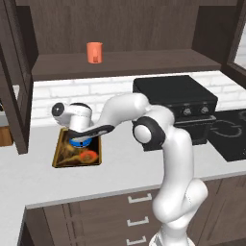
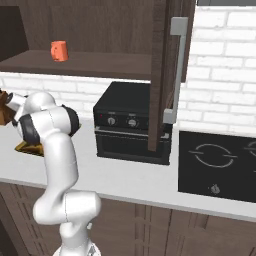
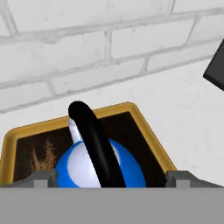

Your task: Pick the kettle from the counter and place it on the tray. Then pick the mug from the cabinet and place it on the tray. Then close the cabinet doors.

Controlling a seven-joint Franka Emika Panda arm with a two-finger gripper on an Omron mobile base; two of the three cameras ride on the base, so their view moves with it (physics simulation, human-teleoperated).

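The blue kettle [image 3: 78, 168] stands on the gold-rimmed tray [image 3: 148, 127], at the tray's far end near the brick wall. My gripper [image 3: 109, 178] hovers just above it, open, with the fingertips [image 3: 41, 178] wide apart on either side of the black arched handle and not touching it. In the left base view the hand [image 1: 79, 136] bends down over the kettle [image 1: 79, 142] on the tray [image 1: 56, 153], which lies on the white counter [image 1: 120, 168]. The orange mug [image 1: 94, 52] stands on the cabinet shelf [image 1: 144, 62]. Both cabinet doors [image 2: 160, 75] are swung open.
A black oven [image 1: 178, 103] sits on the counter right of the tray, with a black cooktop [image 1: 230, 134] beyond it. The open right door's silver handle [image 2: 177, 70] hangs in front of the oven. The left door [image 1: 12, 96] juts out beside the tray. Brown drawers [image 1: 139, 211] sit below.
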